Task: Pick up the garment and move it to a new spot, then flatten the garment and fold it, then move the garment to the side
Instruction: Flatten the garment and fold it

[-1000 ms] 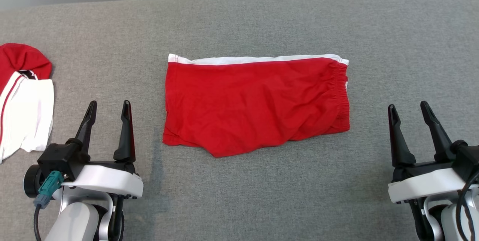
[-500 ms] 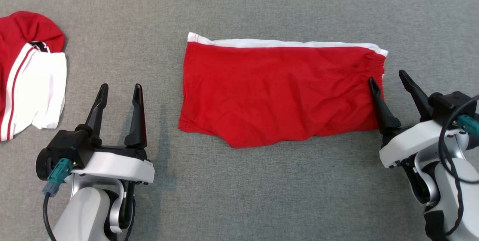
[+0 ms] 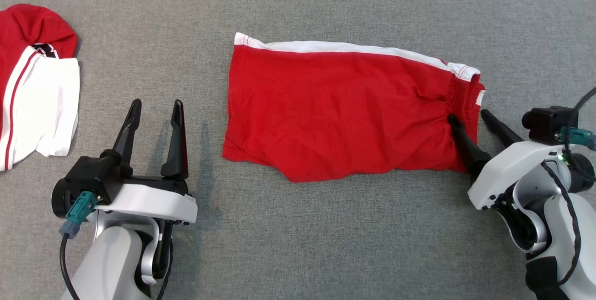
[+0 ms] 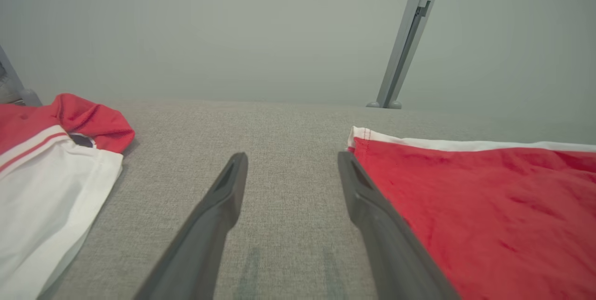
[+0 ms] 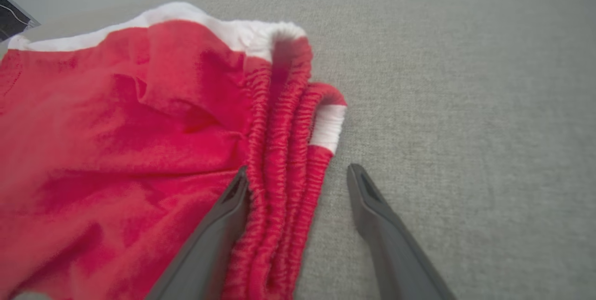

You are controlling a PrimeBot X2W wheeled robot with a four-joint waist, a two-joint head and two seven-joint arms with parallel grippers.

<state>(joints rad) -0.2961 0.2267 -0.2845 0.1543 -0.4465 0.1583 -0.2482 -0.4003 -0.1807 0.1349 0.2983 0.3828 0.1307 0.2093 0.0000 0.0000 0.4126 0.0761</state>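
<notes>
On the grey table [image 3: 326, 235], head view: right gripper [image 3: 467, 115] has swung in, jaws spread, straddling the folded red shorts [image 3: 335, 109] at their right edge; left gripper [image 3: 157, 102] likewise spread, idle. Left wrist: shorts near one finger. Right wrist: waistband [image 5: 284, 141] bunched between fingers, unpinched. Likely the final side move.

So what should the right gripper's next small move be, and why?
Probably close the right gripper on the waistband: its open fingers straddle the gathered edge of the red shorts, one over the cloth, the other over the grey surface beside it.
</notes>
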